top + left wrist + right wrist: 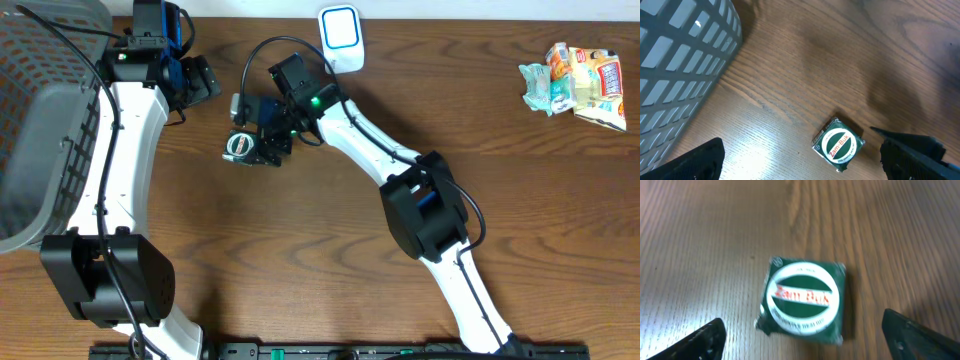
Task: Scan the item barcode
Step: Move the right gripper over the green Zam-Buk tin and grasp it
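Note:
The item is a small green Zam-Buk packet [238, 146] with a white oval label, lying flat on the wooden table. My right gripper [262, 140] hovers right over it and is open. In the right wrist view the packet [802, 300] lies just ahead of the open gripper [807, 340], between the lines of its two fingertips and touching neither. My left gripper [197, 84] is open up and to the left of the packet. In its wrist view the packet [838, 144] lies near the right fingertip [912, 155]. No barcode shows on the packet.
A white scanner with a blue face [341, 36] stands at the table's back edge. A grey slatted basket [40, 120] fills the left side, close to the left arm, and shows again in the left wrist view [680, 55]. Several snack packets [580, 85] lie at the far right.

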Controlling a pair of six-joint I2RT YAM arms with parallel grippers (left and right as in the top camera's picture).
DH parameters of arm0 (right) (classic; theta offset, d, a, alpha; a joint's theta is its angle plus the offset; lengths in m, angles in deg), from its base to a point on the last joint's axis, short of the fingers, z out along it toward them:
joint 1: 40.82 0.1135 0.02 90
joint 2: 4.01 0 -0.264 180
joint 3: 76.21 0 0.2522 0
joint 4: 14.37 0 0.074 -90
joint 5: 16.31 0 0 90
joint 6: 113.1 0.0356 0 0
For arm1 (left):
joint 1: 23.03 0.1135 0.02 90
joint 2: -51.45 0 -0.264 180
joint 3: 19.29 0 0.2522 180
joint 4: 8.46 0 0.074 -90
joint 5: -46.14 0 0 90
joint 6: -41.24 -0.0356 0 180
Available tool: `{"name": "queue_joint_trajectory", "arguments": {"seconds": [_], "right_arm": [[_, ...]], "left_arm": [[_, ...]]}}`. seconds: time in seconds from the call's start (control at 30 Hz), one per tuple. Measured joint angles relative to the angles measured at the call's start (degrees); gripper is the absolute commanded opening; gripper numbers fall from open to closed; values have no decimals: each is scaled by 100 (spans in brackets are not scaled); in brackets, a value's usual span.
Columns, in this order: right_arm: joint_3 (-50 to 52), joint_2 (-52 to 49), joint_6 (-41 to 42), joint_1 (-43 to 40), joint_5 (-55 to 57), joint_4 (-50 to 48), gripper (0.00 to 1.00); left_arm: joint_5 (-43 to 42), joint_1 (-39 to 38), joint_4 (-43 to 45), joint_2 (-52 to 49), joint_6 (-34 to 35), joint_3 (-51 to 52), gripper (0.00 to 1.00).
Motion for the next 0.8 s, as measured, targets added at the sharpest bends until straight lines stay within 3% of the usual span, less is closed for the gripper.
{"name": "queue_joint_trajectory", "arguments": {"seconds": [0.5,0.6,0.67,0.7,0.8], "right_arm": [[0,-297,-127,203,39,-748,99],[0,-481,-70,203,76,-748,89],[0,-570,-28,203,98,-739,69],[4,-588,-15,203,74,-745,64],[2,-588,26,203,96,-831,67]], "left_arm": [[-2,0,0,0,-2,0,98],[0,0,0,0,0,0,98],[-2,0,0,0,-2,0,98],[0,0,0,0,-2,0,98],[-2,0,0,0,-2,0,98]]}}
